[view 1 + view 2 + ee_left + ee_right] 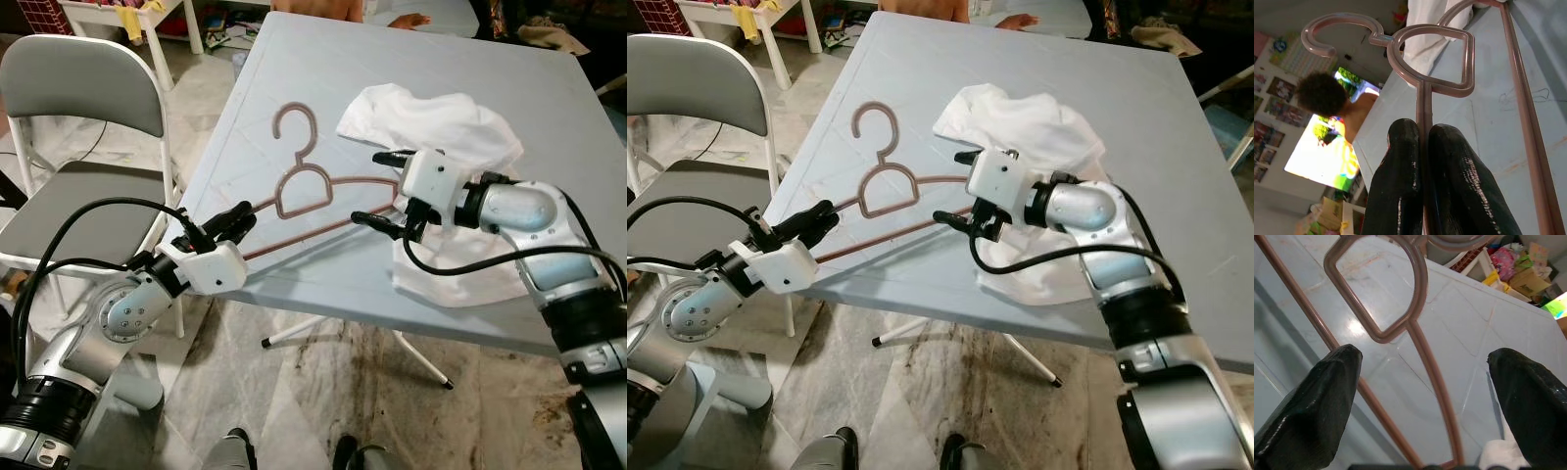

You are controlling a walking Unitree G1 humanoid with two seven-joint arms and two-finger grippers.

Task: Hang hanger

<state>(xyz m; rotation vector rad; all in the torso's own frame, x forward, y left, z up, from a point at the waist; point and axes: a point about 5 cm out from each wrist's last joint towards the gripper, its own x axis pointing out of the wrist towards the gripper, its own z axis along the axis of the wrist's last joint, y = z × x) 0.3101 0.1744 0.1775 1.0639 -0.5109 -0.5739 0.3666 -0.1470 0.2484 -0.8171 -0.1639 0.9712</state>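
1. The pink hanger (pixel 299 186) is held up above the grey table (pixel 294 59), hook pointing away from us, its long bar running from our left gripper (pixel 233 223) toward the white garment (pixel 431 122).
2. Our left gripper's jaws are clamped on the hanger's near left arm at the table edge.
3. Our right gripper (pixel 377 188) hovers over the hanger's right end with its jaws wide, straddling the bar, so the left arm has the hold.
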